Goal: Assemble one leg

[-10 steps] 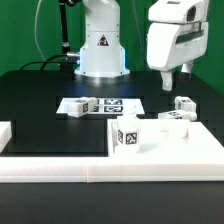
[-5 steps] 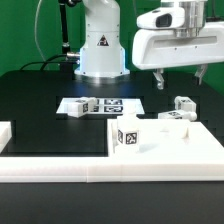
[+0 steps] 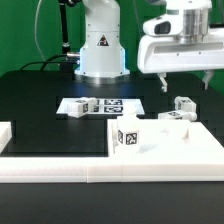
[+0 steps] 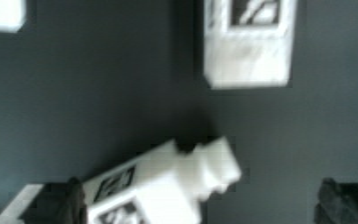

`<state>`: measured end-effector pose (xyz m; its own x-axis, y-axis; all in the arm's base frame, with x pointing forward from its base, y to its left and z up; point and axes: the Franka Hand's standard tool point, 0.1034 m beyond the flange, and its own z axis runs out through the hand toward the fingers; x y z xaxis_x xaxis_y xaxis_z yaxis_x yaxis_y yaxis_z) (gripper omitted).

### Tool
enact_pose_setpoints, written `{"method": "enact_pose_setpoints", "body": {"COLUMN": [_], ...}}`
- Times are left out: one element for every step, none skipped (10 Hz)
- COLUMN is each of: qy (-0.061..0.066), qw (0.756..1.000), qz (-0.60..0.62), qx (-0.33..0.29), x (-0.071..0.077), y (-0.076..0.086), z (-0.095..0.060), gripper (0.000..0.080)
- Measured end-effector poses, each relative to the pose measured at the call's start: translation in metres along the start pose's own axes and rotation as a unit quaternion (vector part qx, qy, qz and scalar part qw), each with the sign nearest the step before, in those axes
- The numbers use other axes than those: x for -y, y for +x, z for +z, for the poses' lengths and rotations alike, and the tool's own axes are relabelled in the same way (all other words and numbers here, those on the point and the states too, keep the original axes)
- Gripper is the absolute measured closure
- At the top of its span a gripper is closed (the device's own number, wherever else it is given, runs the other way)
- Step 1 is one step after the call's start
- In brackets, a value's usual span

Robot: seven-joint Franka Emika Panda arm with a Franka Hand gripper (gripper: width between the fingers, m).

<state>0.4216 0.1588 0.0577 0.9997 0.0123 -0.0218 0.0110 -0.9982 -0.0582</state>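
Several stubby white legs with square tags are in view. One leg (image 3: 184, 103) lies on the black table at the exterior view's right. My gripper (image 3: 184, 82) hangs open and empty just above it, its fingers spread to either side. In the wrist view this leg (image 4: 158, 180) lies slantwise between the fingers of the gripper (image 4: 197, 205), untouched. Another leg (image 3: 176, 117) lies just behind the panel's far edge; a second leg (image 4: 250, 45) also shows in the wrist view. One leg (image 3: 127, 138) stands upright on the large white panel (image 3: 170, 155).
The marker board (image 3: 110, 105) lies mid-table with another leg (image 3: 80, 106) on its left end. The robot base (image 3: 102, 50) stands behind it. A white block (image 3: 5, 132) sits at the exterior view's left edge.
The gripper has turned about its vertical axis, so both fingers now show spread wide, and it has shifted slightly to the exterior view's right above the leg. The parts have not moved.
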Motion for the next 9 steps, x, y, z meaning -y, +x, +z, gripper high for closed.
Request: {"method": "enact_pose_setpoints", "body": {"qy": [0.000,0.000,-0.006,-0.009,-0.013,-0.016,-0.021,-0.024,-0.026], "qw": [1.000,1.000,0.999,0.998,0.995,0.993,0.986,0.979,0.973], "qz": [-0.002,-0.003,-0.006,-0.008,-0.011,-0.013,-0.009,0.000,0.002], "qx": [0.004,0.009,0.039,0.064,0.101,0.120,0.164,0.204,0.230], "x": [0.001,0.000,-0.003,-0.003,-0.004,-0.004,-0.008,-0.010,-0.011], "y": [-0.001,-0.002,-0.005,-0.004,-0.006,-0.003,-0.007,-0.006,-0.005], "z": [0.002,0.002,0.003,0.002,0.002,0.002,0.000,0.001,0.004], "gripper": [0.0151,0.0151,0.0151,0.0151,0.0151,0.0151,0.0151,0.0151,0.0151]}}
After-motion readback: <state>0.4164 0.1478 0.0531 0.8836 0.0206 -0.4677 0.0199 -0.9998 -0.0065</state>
